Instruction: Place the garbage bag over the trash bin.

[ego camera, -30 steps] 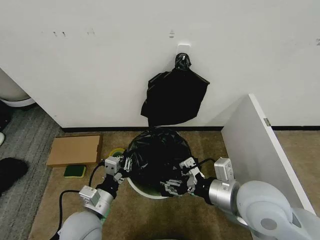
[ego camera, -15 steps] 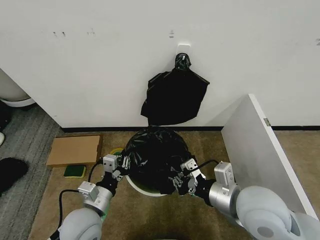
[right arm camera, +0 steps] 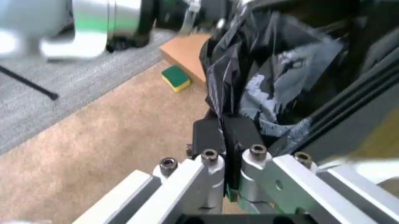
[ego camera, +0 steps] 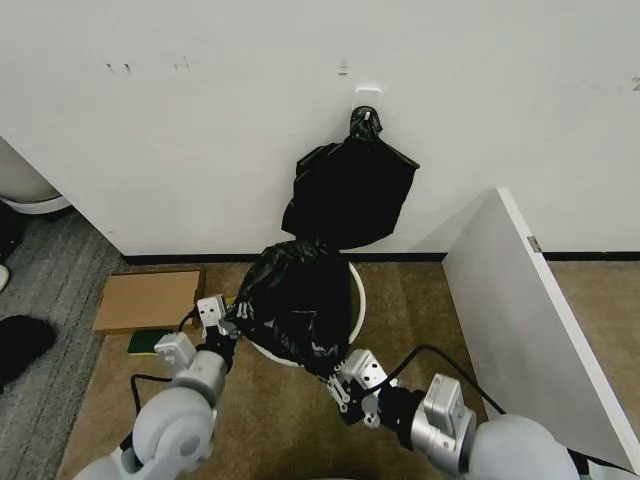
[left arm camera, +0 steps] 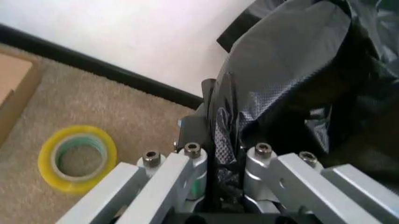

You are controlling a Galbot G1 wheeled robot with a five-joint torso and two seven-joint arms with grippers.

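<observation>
Head view: the thin, glossy black plastic garbage bag (ego camera: pixel 298 305) lies draped over the round white plastic trash bin (ego camera: pixel 355 300), whose rim is exposed at 3 o'clock. Left gripper (ego camera: pixel 222 315), at 9 o'clock of the bag, is clamped on its edge. Right gripper (ego camera: pixel 345 385), at 6 o'clock, likewise pinches bag film. A yellow tape roll (left arm camera: pixel 76 158) lies on the tan carpet (ego camera: pixel 400 310).

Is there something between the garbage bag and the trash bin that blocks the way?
Nothing visible blocks it. The garbage bag, pinched by the left gripper and right gripper, already lies against the trash bin.
</observation>
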